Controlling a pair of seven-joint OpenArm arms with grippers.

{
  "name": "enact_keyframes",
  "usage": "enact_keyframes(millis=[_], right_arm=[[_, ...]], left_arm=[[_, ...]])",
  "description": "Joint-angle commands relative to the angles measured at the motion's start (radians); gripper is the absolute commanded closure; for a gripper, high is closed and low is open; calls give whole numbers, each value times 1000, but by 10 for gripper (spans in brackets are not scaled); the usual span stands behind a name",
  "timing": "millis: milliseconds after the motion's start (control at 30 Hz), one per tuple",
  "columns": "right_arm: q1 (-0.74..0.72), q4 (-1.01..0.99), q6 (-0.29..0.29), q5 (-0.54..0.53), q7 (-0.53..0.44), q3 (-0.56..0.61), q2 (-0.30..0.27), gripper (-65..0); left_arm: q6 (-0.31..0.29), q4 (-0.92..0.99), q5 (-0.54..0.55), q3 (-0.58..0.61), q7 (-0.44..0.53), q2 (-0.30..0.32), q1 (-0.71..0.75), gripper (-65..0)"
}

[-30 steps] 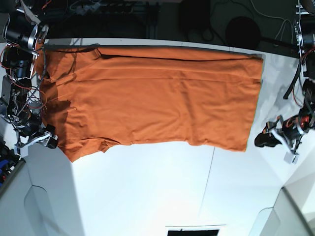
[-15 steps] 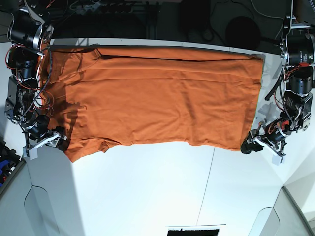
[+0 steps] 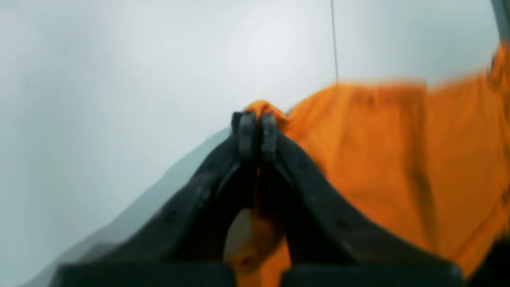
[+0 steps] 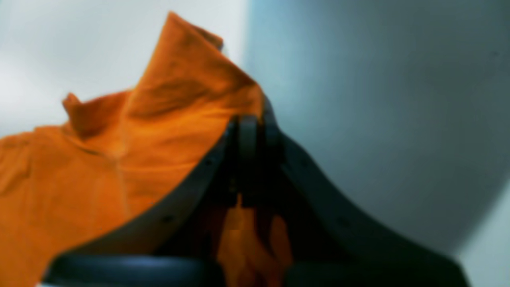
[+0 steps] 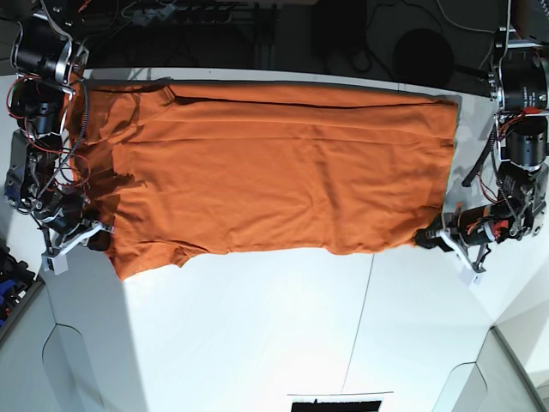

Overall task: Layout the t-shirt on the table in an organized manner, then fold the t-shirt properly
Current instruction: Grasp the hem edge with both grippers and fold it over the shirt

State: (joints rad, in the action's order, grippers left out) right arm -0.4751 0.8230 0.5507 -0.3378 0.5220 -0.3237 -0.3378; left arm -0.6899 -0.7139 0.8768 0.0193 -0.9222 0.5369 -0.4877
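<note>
Now both grippers, left (image 3: 257, 135) & right (image 4: 253, 137), are pinching near-edge corners of the t-shirt (image 5: 274, 167), spread flat along the table's (image 5: 257, 335) far edge. Light, floppy cloth; corners suit lifting.

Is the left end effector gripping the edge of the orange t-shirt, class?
Yes: in the left wrist view the left end effector is shut, with the t-shirt pinched between its tips.

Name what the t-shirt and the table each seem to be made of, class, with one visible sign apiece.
The t-shirt: soft matte woven or knit fabric, probably cotton; it creases and bunches where pinched. The table: hard, smooth white surface, perhaps laminate; it shows a faint sheen and a thin seam.
</note>
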Motion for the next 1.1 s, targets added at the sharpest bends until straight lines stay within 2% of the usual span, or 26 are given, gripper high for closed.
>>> enact_keyframes(millis=[0,100,300,667,800,1067], right_arm=[[-22,41,4,-23,10,-1,-30,0],[11,125,4,-94,89,-2,-54,0],[138,332,3,-196,172,-2,-85,0],[407,605,3,-235,179,-28,-133,0],[460,640,3,-239,179,-38,-132,0],[502,641,3,-246,185,-38,-131,0]], left_arm=[[-8,-46,60,-5,-23,35,-29,0],[-8,-131,162,-5,-136,78,-18,0],[-8,-254,251,-5,-214,135,61,0],[-8,-363,295,-5,-235,253,207,0],[-8,-393,309,-5,-258,261,231,0],[-8,-405,445,-5,-398,261,267,0]])
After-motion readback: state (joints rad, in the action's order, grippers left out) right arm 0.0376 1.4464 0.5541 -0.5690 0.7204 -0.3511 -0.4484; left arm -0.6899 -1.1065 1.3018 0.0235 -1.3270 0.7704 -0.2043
